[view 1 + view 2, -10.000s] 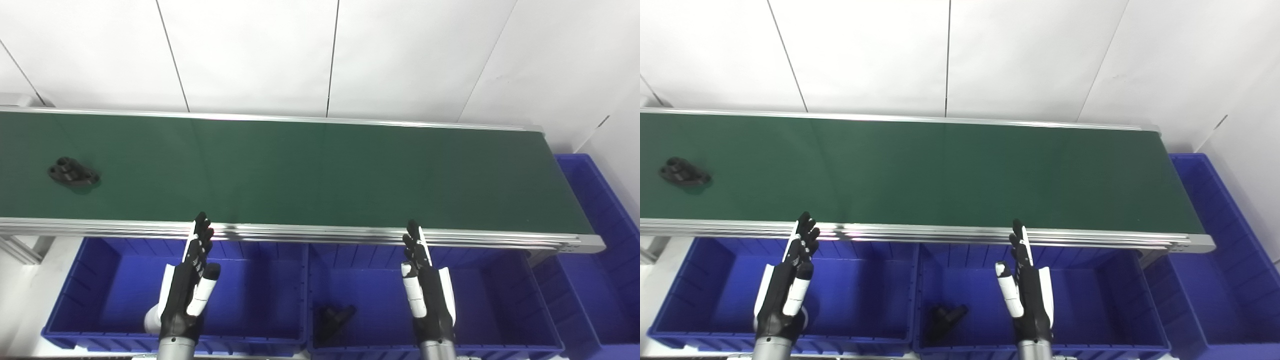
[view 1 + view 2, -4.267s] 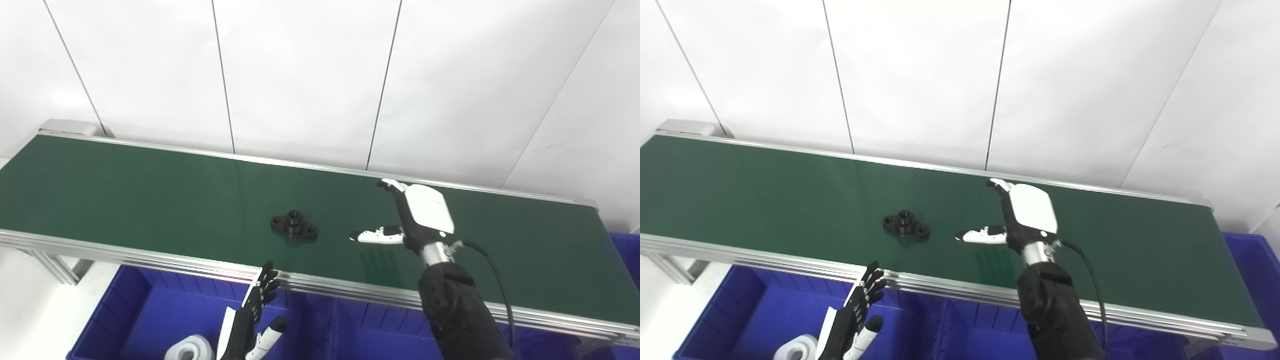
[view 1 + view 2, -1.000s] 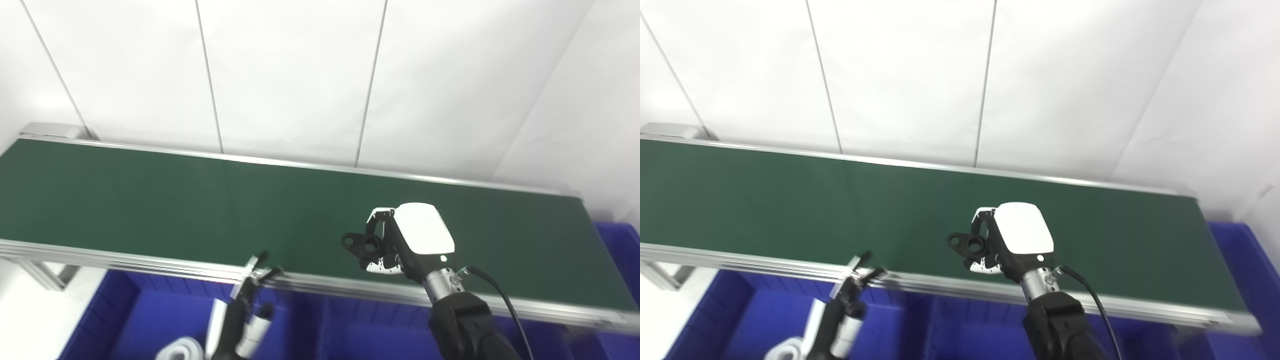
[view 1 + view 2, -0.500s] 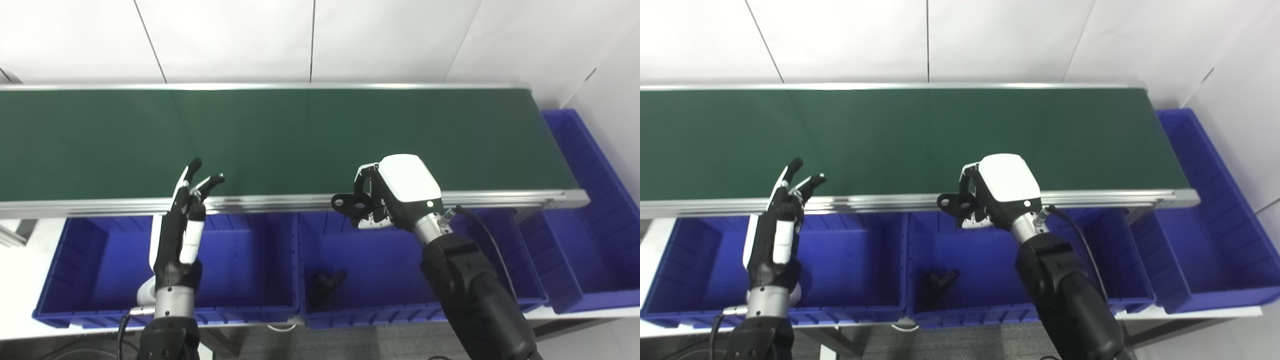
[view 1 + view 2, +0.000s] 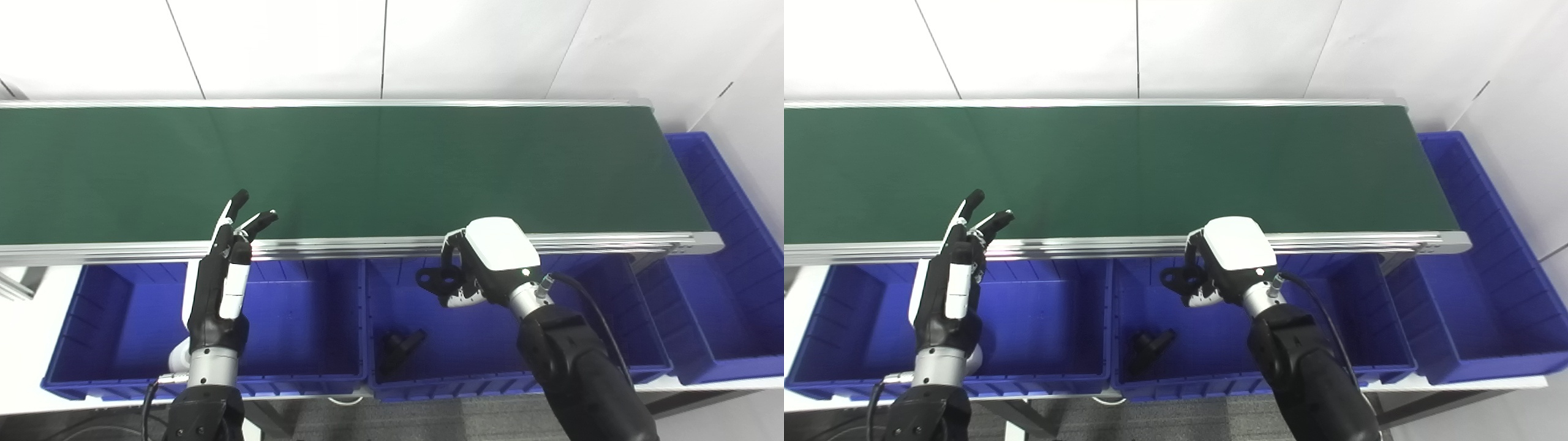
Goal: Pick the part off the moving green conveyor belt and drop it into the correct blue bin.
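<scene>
Two hands show at the frame's bottom. The right hand point(image 5: 484, 266) clamps a black part point(image 5: 436, 278) above the middle bin point(image 5: 490, 373), which holds another part point(image 5: 399, 346). The left hand point(image 5: 223, 278), fingers apart, hangs over the left bin point(image 5: 92, 343). A green belt point(image 5: 343, 165) crosses the centre below white walls.

This looks like a factory-style sorting cell or robotics test lab. A long green conveyor belt point(image 5: 392, 165) with aluminium side rails point(image 5: 367, 248) runs from 9 o'clock to 3 o'clock across the view, backed at 12 o'clock by plain white wall panels point(image 5: 275, 49) with thin seams. Below the belt's near rail, toward 6 o'clock, stands a row of ribbed blue plastic parts bins point(image 5: 294, 324), and another blue bin point(image 5: 723, 257) sits at the belt's end at 3 o'clock. Grey floor point(image 5: 380, 419) shows beneath.
</scene>
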### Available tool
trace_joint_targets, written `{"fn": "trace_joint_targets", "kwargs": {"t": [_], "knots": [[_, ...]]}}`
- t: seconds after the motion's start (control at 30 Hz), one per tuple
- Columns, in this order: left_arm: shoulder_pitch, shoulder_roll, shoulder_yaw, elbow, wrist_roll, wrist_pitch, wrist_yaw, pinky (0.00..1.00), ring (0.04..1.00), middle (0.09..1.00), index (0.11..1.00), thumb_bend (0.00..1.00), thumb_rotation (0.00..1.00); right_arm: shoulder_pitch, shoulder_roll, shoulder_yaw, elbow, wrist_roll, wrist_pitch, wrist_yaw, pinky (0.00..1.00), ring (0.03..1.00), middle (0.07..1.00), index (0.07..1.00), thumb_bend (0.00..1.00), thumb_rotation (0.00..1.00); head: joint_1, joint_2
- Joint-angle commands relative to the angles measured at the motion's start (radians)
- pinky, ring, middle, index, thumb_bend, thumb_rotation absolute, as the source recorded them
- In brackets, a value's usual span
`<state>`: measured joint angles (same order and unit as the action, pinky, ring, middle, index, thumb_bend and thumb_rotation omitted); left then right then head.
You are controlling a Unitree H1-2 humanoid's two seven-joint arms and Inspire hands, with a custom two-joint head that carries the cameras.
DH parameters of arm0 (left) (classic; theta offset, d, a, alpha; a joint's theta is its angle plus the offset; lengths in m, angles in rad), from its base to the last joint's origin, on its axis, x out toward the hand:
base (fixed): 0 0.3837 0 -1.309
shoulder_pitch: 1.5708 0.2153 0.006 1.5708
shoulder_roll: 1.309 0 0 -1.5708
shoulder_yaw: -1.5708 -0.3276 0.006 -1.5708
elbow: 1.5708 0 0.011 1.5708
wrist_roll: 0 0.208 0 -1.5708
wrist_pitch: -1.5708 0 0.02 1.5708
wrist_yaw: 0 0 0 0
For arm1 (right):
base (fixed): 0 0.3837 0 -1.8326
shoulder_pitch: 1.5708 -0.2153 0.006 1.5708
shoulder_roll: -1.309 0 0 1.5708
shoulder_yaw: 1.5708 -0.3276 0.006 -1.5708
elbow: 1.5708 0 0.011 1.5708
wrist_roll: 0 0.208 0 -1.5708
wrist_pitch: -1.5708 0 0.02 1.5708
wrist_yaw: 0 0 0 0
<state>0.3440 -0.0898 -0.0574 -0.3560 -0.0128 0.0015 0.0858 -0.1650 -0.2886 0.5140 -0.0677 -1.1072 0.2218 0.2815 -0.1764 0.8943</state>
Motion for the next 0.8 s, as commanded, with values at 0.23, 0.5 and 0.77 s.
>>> {"fn": "trace_joint_targets", "kwargs": {"t": [0.23,0.5,0.77], "knots": [[-0.006,0.002,-0.001,-0.014,0.011,-0.022,-0.010,0.95,0.859,0.772,0.921,0.76,0.90,-0.020,-0.003,-0.005,-0.016,-0.059,0.003,0.041,0.47,0.640,0.768,0.780,1.00,0.62,0.009,-0.016],[-0.001,-0.003,-0.003,0.008,0.006,-0.045,-0.011,0.95,0.863,0.769,0.920,0.75,0.89,0.000,0.023,-0.050,-0.028,0.012,0.005,0.031,0.47,0.659,0.809,0.844,1.00,0.66,0.029,-0.062],[0.014,-0.011,-0.010,0.084,0.026,-0.131,-0.003,0.94,0.865,0.760,0.914,0.79,0.88,0.079,0.252,-0.344,-0.207,0.509,0.213,0.114,0.51,0.677,0.789,0.833,0.96,0.82,0.065,-0.159]]}}
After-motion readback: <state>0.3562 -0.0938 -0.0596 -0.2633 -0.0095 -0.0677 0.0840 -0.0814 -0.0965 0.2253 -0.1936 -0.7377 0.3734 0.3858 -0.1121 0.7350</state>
